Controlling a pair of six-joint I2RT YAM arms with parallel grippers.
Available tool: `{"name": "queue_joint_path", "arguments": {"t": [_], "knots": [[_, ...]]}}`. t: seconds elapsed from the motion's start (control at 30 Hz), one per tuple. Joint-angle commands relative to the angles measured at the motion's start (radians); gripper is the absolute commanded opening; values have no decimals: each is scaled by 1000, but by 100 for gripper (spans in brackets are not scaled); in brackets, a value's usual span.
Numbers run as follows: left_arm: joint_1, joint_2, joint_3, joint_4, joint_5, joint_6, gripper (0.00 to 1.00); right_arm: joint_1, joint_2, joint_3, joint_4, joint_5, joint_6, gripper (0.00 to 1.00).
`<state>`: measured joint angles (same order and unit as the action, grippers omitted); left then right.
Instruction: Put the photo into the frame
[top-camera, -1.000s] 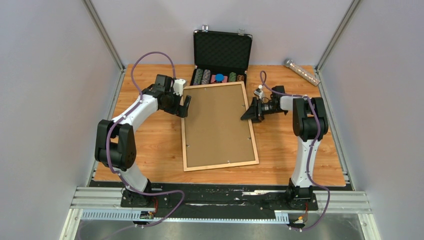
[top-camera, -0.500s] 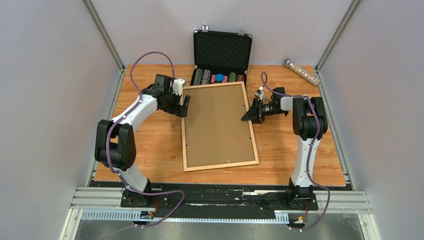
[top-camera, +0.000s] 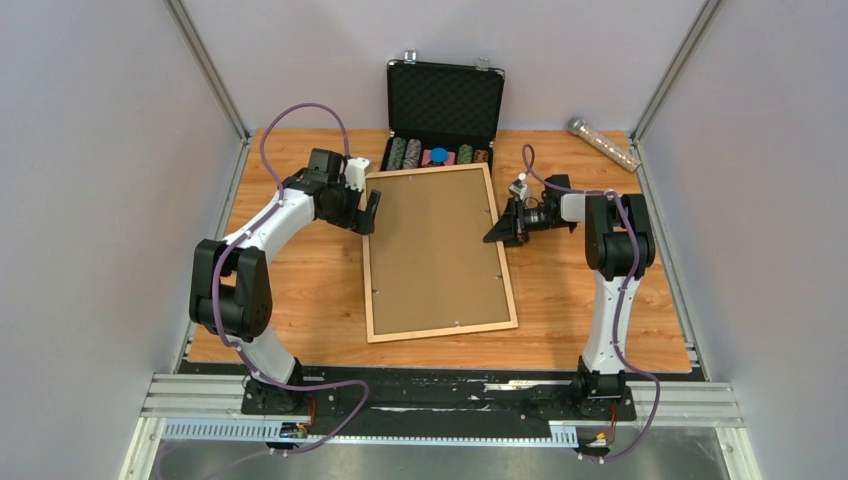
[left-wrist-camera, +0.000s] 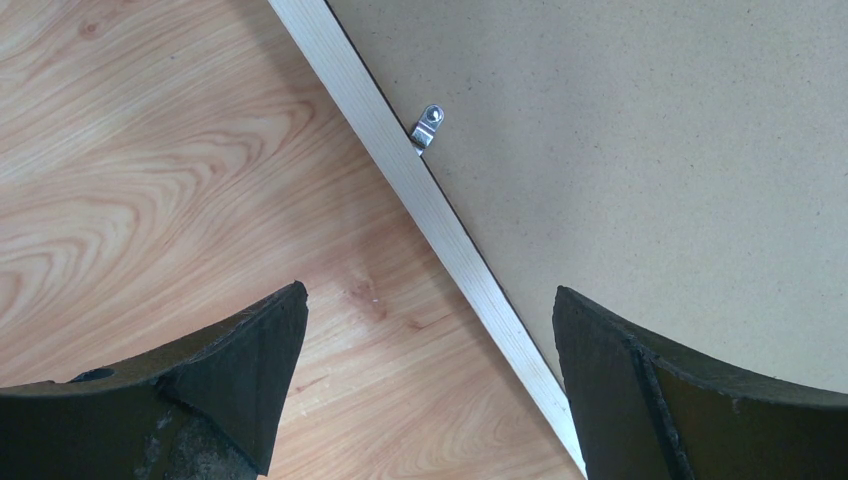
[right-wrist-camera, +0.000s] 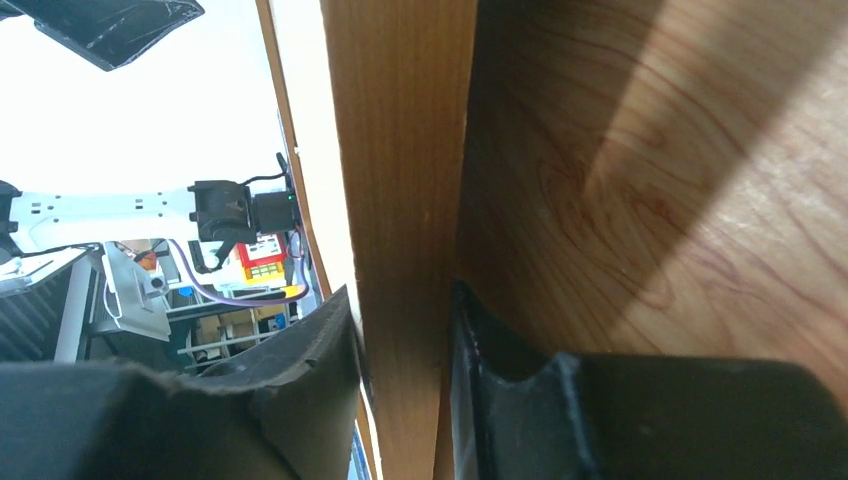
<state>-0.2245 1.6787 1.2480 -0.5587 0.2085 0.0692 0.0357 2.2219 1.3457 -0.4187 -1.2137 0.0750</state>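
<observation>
The left gripper (top-camera: 370, 213) hangs with its jaws spread wide, empty, straddling the left rail of the large light-brown wooden picture frame (top-camera: 441, 329). The frame lies face down in the middle of the pale wooden table (top-camera: 300, 290), its brown fibreboard backing panel (top-camera: 435, 250) upward, with a small metal clip (left-wrist-camera: 428, 128) at the rail. The open black poker-chip case (top-camera: 445, 95) stands just behind it. The right gripper (top-camera: 498, 228) pinches the frame's right rail between narrow jaws.
</observation>
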Motion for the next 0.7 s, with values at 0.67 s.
{"name": "queue_joint_path", "arguments": {"t": [0.67], "knots": [[17,-31,-5,11,15,12,100,-26,-120,6,34,-79,23,1]]}}
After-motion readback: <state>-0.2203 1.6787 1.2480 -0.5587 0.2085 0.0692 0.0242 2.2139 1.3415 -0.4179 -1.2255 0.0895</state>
